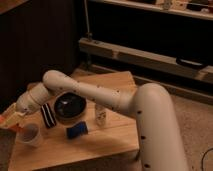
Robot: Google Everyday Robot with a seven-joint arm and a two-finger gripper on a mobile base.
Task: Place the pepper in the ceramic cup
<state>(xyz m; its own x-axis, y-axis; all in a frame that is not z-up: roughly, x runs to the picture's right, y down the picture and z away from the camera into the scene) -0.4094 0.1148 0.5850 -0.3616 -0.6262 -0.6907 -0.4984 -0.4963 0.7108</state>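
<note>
The big white arm [125, 102] fills the right of the camera view, sweeping up from the lower right and reaching left across the wooden bench [115, 135] to its far left edge. On that bench, near the middle, sits the black round bowl [70, 106], with the arm's forearm passing just behind and above it. Just left of the bowl lies a dark striped object [47, 115], flat on the wood, and in front of the bowl there is a small blue object [76, 131]. To the right of the bowl stands a small clear bottle [101, 115], upright, close beside the blue piece but apart from it. Down at the front left corner stands the ceramic cup [30, 135], pale, upright, rim open to the top. And right above and a touch to the left of it is the pincer [15, 119], hanging at the end of the arm over the bench's left edge, tipped downward toward the cup. An orange-red streak shows at its tip, and that looks like the pepper [11, 121], up in the air just over the cup's left rim and not inside it. How wide the pincer stands, and whether it truly clamps the pepper, I cannot tell from here.
</note>
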